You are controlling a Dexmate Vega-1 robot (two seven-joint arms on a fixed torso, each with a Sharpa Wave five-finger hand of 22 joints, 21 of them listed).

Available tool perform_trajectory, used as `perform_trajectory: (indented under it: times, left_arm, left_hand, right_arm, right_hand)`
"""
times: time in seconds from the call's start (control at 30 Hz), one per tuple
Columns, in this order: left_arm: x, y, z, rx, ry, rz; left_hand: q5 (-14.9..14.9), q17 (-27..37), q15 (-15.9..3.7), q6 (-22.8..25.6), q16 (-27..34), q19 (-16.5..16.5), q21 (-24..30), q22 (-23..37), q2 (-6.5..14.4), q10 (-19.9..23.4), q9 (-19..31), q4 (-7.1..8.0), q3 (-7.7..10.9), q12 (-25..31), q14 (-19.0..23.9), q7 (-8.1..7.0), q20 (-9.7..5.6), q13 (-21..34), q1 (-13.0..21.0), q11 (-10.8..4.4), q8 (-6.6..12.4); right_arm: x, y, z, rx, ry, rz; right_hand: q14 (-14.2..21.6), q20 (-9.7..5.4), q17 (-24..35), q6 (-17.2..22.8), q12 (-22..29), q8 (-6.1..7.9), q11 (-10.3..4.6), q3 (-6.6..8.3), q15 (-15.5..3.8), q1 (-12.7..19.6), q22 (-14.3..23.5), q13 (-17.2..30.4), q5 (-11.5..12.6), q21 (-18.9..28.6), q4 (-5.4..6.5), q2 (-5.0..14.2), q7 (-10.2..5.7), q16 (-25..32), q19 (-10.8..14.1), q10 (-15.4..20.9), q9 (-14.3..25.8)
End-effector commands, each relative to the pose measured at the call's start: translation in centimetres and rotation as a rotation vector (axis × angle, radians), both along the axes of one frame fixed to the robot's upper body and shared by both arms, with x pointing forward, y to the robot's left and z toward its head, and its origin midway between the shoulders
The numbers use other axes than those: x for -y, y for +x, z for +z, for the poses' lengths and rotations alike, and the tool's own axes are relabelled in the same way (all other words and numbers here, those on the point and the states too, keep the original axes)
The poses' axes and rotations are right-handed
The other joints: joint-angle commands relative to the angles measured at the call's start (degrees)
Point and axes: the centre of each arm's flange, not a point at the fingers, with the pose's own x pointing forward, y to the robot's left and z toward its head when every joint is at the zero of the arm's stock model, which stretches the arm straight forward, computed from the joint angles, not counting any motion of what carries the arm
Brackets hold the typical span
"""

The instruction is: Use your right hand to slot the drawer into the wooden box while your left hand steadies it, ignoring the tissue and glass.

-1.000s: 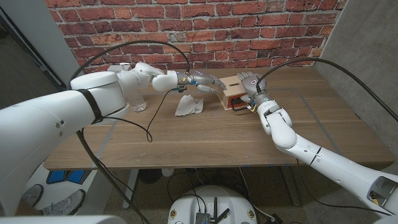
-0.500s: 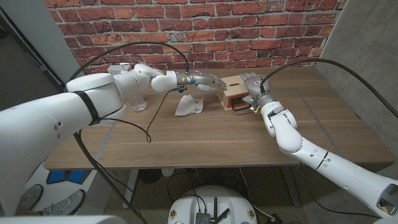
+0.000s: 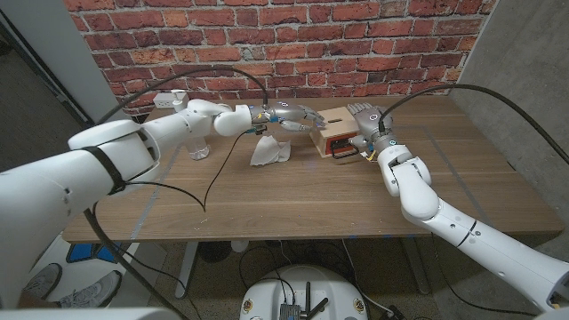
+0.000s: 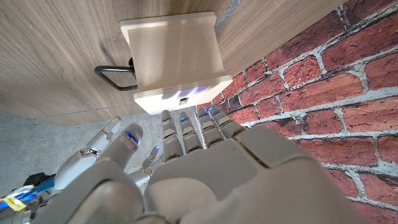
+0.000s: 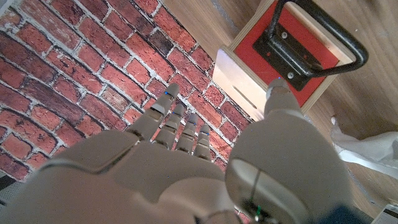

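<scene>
the wooden box [image 3: 334, 132] sits near the brick wall [image 3: 293, 44], its red-fronted drawer [image 3: 345, 150] facing forward. the left hand [image 3: 293, 116] is close to its left side and the right hand [image 3: 366, 120] close to its right. a crumpled tissue [image 3: 269, 151] lies just left of the box.

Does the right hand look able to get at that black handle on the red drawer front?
Probably yes. The right hand is right beside the wooden box, and in the right wrist view nothing lies between its fingertips and the black handle on the drawer.
</scene>
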Motion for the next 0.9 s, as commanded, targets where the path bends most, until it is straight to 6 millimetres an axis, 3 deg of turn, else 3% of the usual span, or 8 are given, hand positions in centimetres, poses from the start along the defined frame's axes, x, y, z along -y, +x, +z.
perform_trajectory:
  times: [0.03, 0.4, 0.9]
  left_arm:
    - [-1.7, -1.1, 0.6, 0.022, -0.085, 0.032]
    - [-3.6, -1.7, 1.2, 0.034, -0.191, 0.069]
    - [-5.1, -2.3, 0.1, 0.009, -0.305, 0.094]
  left_hand:
    - [-0.10, 0.07, -5.90, 0.01, -0.08, 0.58, -0.03, 0.09, 4.15, -0.15, 0.14, 0.00, 0.23, 0.03, 0.08, 0.01, -6.76, 0.18, -0.33, -0.04, 0.18]
    - [-0.11, 0.05, -5.71, -0.15, -0.08, 0.61, -0.05, 0.09, 4.31, -0.26, 0.14, -0.21, 0.20, 0.02, -0.02, 0.17, -6.68, 0.18, -0.15, 0.07, 0.12]
    - [-0.13, 0.17, -5.30, -0.63, -0.05, 0.93, 0.00, 0.10, 4.68, -0.63, 0.13, -0.04, 0.15, -0.04, -0.28, 0.66, -6.49, 0.18, -0.12, 0.56, -0.05]
  right_arm:
    - [0.9, -0.6, 0.7, 0.007, 0.060, 0.038]
    - [1.3, -1.1, 1.5, 0.001, 0.125, 0.054]
    - [2.4, -0.9, 1.5, 0.022, 0.260, 0.087]
  right_hand:
    - [0.77, 0.06, 0.26, 0.69, 0.16, 0.11, -0.03, -0.03, -0.24, -0.82, 0.23, 0.10, 0.28, -0.37, 0.60, 0.38, -0.24, 0.59, 0.68, 0.56, 0.16]
    - [1.47, -0.85, 0.51, 1.52, 0.46, 0.24, -0.10, -0.35, -0.57, -2.82, 0.23, 0.11, -0.13, -0.74, 1.79, 1.91, 0.01, 1.07, 1.87, 1.75, 0.15]
    - [1.69, -1.37, 0.81, 2.50, 0.47, 0.34, -0.07, -1.01, -0.81, -5.64, 0.25, 0.12, -1.00, -1.24, 3.31, 3.45, -0.11, 1.34, 3.04, 2.42, 0.13]
